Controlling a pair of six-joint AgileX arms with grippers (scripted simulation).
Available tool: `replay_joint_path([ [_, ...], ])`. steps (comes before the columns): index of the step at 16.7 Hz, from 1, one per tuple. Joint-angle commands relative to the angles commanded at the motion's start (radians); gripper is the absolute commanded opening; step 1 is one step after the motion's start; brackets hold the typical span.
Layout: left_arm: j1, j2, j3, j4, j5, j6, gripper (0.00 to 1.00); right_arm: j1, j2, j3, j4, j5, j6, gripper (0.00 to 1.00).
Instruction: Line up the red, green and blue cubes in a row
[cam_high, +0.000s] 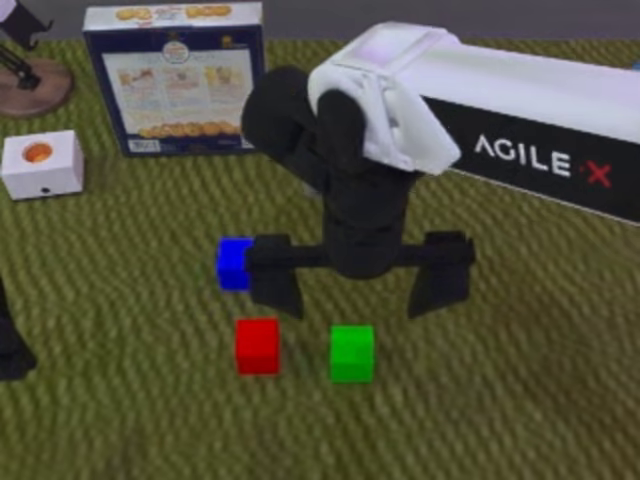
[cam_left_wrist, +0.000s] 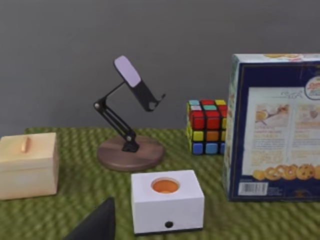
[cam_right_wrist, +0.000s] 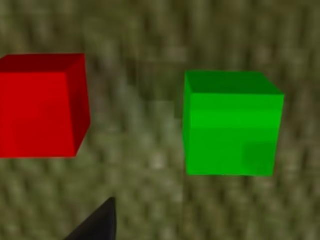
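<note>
The red cube and the green cube sit side by side on the green mat near the front, a small gap between them. The blue cube lies behind and slightly left of the red one, partly hidden by a finger. My right gripper hovers open and wide just behind the red and green pair, empty. In the right wrist view the red cube and the green cube appear close, with one dark fingertip showing. My left arm is parked at the left edge.
A blue biscuit box stands at the back. A white box with an orange circle and a phone stand on a round wooden base are at the back left. A puzzle cube and a wooden box show in the left wrist view.
</note>
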Motion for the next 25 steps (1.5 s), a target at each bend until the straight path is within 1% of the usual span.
replay_joint_path([
  [3, -0.025, 0.085, 0.085, -0.057, 0.002, -0.021, 1.0, -0.037, -0.093, -0.074, 0.048, 0.031, -0.049, 1.0],
  [7, -0.084, 0.331, 0.317, -0.205, 0.001, -0.075, 1.0, -0.139, -0.364, -0.276, 0.178, 0.092, -0.167, 1.0],
  [11, -0.162, 0.721, 0.631, -0.416, -0.001, -0.149, 1.0, -0.283, -0.767, -0.581, 0.362, 0.141, -0.322, 1.0],
  [14, -0.227, 1.058, 0.876, -0.59, 0.0, -0.208, 1.0, -0.406, -1.102, -0.855, 0.521, 0.156, -0.448, 1.0],
  [17, -0.294, 1.4, 1.12, -0.766, 0.003, -0.266, 1.0, -0.525, -1.421, -1.131, 0.683, 0.15, -0.566, 1.0],
  [19, -0.334, 1.593, 1.265, -0.869, 0.005, -0.301, 1.0, -0.595, -1.601, -1.297, 0.79, 0.133, -0.635, 1.0],
  [22, -0.39, 1.842, 1.471, -1.006, 0.007, -0.349, 1.0, -0.68, -1.812, -1.502, 0.942, 0.091, -0.716, 1.0],
  [25, -0.434, 2.019, 1.639, -1.105, 0.006, -0.385, 1.0, -0.746, -1.971, -1.654, 1.079, 0.041, -0.775, 1.0],
])
